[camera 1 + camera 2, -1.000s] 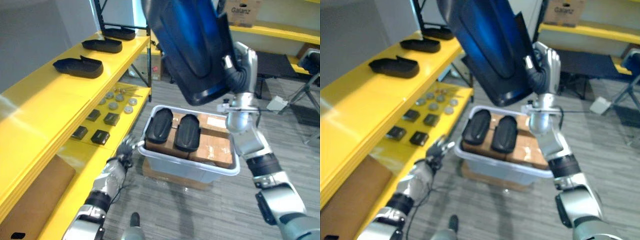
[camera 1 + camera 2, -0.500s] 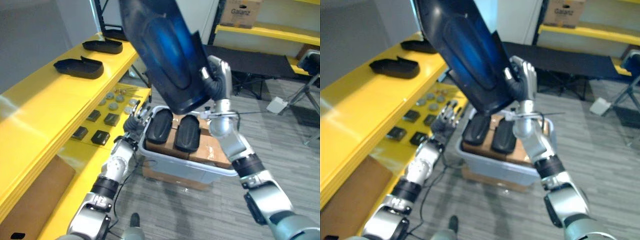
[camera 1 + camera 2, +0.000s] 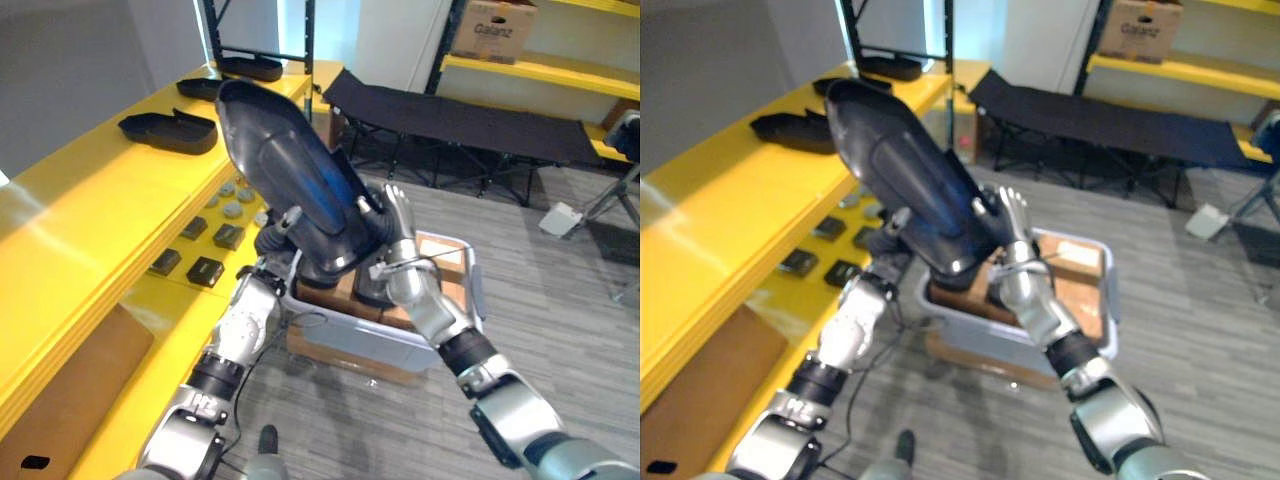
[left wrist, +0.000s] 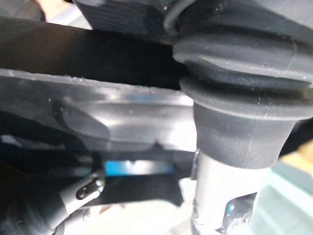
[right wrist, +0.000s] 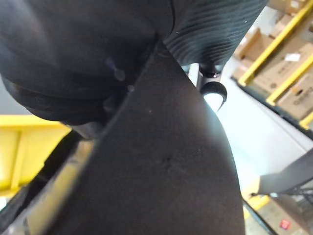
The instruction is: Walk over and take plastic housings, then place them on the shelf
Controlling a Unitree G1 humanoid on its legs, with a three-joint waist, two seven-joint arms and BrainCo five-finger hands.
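A large dark blue-black plastic housing (image 3: 290, 180) hangs tilted over the grey bin (image 3: 400, 345), its long end pointing toward the yellow shelf (image 3: 90, 200). My right hand (image 3: 397, 225) is shut on its lower end, fingers wrapped over the rim. My left hand (image 3: 272, 245) is pressed up under the housing's near edge, mostly hidden by it. In the right wrist view the housing's dark wall (image 5: 161, 161) lies right against the camera. Another dark housing (image 3: 372, 290) lies in the bin on cardboard boxes. Three housings (image 3: 165, 130) (image 3: 205, 88) (image 3: 250, 68) sit on the shelf top.
Small black blocks (image 3: 205, 270) and round metal parts (image 3: 235, 195) lie on the lower shelf board. A black folding cot (image 3: 460, 115) stands behind the bin. A cardboard box (image 3: 485, 28) sits on a far yellow rack.
The housing has come down from high overhead and tilted toward the shelf. My left hand has risen from beside the bin to the housing's underside. The camera has shifted too.
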